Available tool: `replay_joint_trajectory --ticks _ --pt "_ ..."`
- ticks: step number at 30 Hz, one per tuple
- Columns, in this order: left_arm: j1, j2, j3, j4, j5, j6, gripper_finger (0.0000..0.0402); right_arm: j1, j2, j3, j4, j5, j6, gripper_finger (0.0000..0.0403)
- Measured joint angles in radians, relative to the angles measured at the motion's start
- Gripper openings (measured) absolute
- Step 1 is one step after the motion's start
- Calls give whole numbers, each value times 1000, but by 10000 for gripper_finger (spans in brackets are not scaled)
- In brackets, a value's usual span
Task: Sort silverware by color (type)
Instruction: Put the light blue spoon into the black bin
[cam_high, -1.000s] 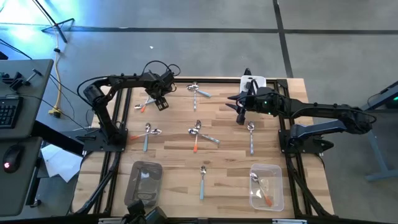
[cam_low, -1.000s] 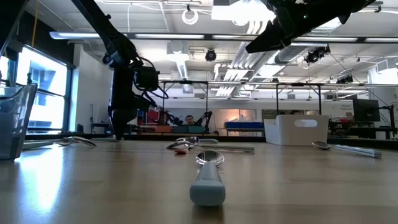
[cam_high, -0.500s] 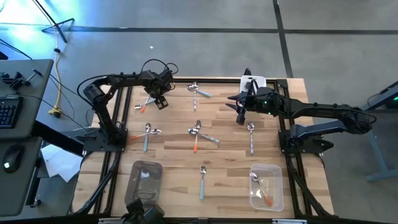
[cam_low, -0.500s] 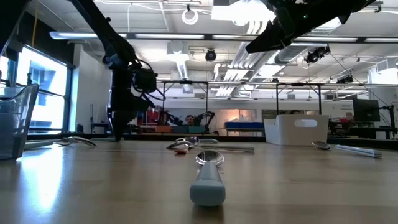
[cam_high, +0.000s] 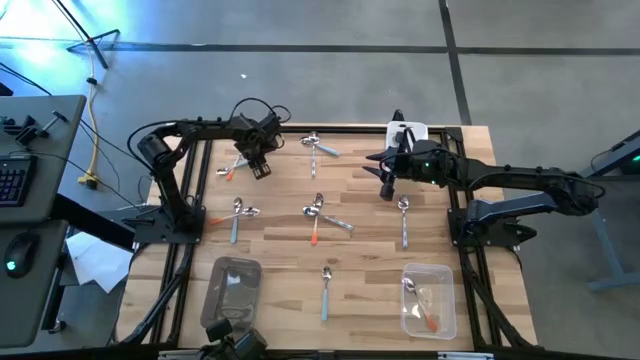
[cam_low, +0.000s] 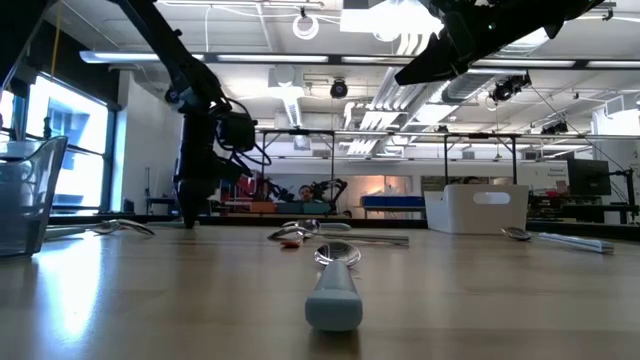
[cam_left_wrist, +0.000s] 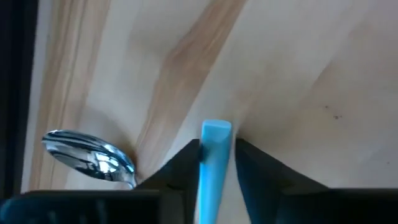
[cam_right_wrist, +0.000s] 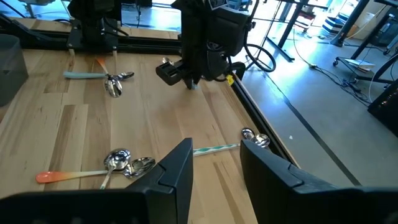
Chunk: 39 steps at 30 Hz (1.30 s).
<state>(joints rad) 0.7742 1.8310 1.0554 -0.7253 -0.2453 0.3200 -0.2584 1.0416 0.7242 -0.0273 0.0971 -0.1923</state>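
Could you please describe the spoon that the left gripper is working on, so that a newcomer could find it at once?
Look at the far left corner of the wooden table, where the left gripper reaches down. Between its fingers lies a light blue spoon handle. The orange-handled spoon just beside it is the one not to pick.

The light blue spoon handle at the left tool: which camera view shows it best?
The left wrist view: the light blue handle fills the gap between the left tool's two fingers. In the high, low and right wrist views, the arm hides most or all of it, or it looks small.
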Motion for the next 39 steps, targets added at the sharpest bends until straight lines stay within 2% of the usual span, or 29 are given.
replay_joint_trajectory --ticks 4,7,11,22,25,28,31,36,39 --pt "-11 -6 0 -8 -18 25 29 0 0 0 0 0 0 119" --pt "-16 -14 1 -13 -43 31 26 0 0 0 1 0 0 119" --pt "-28 -40 29 -46 -79 25 1 0 0 0 1 0 0 119" --pt "-151 -214 44 -99 -78 -31 3 0 0 0 1 0 0 119" --pt "-168 -249 44 -143 -55 -114 2 0 0 0 1 0 0 119" --pt "-149 -255 39 -220 -52 -143 25 3 0 0 1 0 0 119" --pt "-114 -253 1 -218 -42 -130 65 17 0 0 1 0 -5 119" --pt "-46 -224 -66 -110 -8 -33 137 45 0 0 2 0 -27 119" --pt "-15 -196 -74 -68 48 2 165 53 0 0 2 0 -36 119"
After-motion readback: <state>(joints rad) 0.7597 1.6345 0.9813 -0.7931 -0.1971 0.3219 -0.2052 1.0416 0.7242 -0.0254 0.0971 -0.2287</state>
